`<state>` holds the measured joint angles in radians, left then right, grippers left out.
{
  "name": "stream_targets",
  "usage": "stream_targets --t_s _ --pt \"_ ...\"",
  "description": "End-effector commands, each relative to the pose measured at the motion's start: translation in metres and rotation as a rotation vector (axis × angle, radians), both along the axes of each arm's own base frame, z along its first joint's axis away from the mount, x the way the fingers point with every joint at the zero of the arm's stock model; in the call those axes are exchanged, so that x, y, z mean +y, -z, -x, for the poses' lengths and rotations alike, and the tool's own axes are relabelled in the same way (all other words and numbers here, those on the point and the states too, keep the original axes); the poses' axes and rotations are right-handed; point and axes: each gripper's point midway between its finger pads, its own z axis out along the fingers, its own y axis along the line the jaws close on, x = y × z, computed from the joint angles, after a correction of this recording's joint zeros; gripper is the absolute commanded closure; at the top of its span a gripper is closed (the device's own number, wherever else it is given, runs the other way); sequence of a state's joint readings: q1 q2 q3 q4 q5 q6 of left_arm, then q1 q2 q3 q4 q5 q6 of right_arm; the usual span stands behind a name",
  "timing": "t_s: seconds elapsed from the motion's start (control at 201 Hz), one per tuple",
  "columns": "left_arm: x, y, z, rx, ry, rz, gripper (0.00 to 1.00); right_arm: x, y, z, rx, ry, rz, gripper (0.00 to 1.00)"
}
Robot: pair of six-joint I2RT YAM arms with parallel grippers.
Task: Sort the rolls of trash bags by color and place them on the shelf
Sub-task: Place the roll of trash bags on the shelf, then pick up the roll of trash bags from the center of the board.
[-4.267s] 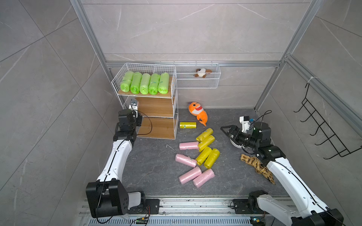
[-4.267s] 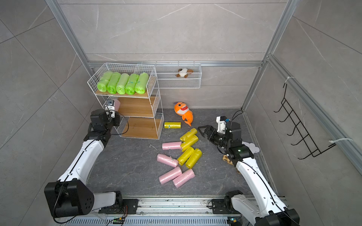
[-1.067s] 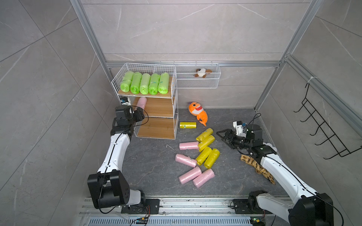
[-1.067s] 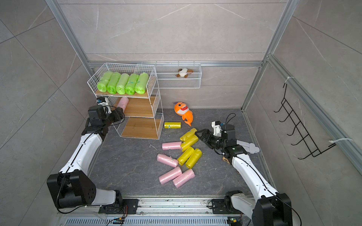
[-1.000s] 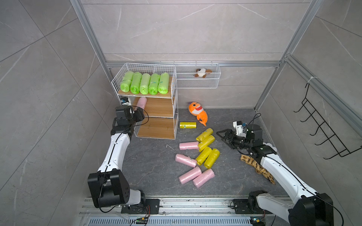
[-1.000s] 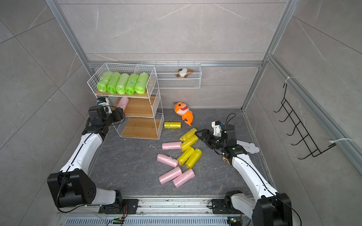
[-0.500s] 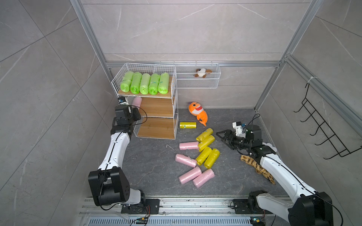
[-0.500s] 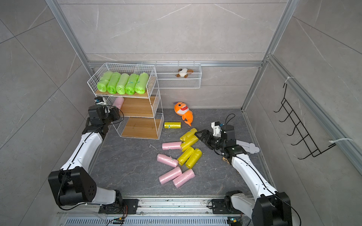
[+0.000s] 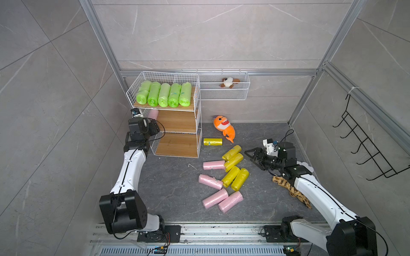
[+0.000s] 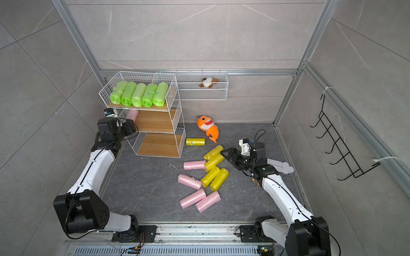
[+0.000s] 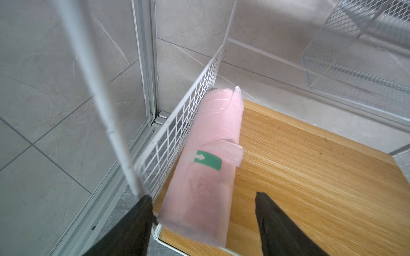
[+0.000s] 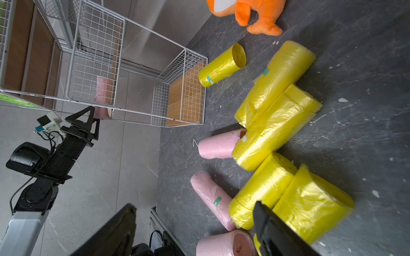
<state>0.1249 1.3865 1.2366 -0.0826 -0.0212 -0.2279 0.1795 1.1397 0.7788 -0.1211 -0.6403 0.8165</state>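
Pink roll (image 11: 208, 133), its green sticker (image 11: 208, 160) showing a white arrow, lies on the shelf (image 11: 310, 177) between the spread jaws of the left gripper (image 11: 202, 195); right gripper (image 12: 194, 204) gapes wide.

The pink roll (image 11: 206, 168) is wrapped in thin, slightly cloudy plastic film bearing a glossy green sticker (image 11: 208, 160). The shelf (image 11: 188, 115) is white-coated wire with smooth, light-grained wood boards. The yellow rolls (image 12: 277, 124) are shiny, crinkled plastic on a matt, dark, stone-veined desk (image 12: 366, 66). The orange shark (image 12: 261, 13) is fuzzy plush.
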Motion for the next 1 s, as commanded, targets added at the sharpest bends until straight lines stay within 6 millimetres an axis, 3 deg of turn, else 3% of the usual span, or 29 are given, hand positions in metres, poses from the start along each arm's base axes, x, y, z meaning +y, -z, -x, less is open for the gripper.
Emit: stream_targets --t_s 0.0,0.239,0.408,0.587,0.796,0.995 --pt "-0.011 -0.038 0.025 -0.112 0.036 0.059 0.2 0.001 0.013 0.005 0.042 -0.02 0.041 0.13" --pt "-0.039 -0.029 0.075 -0.109 0.111 0.23 0.2 0.01 0.046 0.028 0.155 -0.124 0.143 0.15" --pt "-0.075 0.0 0.116 -0.082 0.232 0.404 0.23 0.02 0.078 0.075 0.287 -0.252 0.217 0.16" --pt "-0.121 0.047 0.153 0.012 0.347 0.501 0.25 0.021 0.113 0.131 0.474 -0.37 0.324 0.16" --pt "-0.185 0.096 0.172 0.166 0.456 0.443 0.25 0.029 0.141 0.18 0.635 -0.384 0.334 0.15" --pt "-0.221 0.11 0.17 0.216 0.533 0.41 0.25 0.052 0.154 0.184 0.692 -0.366 0.276 0.14"
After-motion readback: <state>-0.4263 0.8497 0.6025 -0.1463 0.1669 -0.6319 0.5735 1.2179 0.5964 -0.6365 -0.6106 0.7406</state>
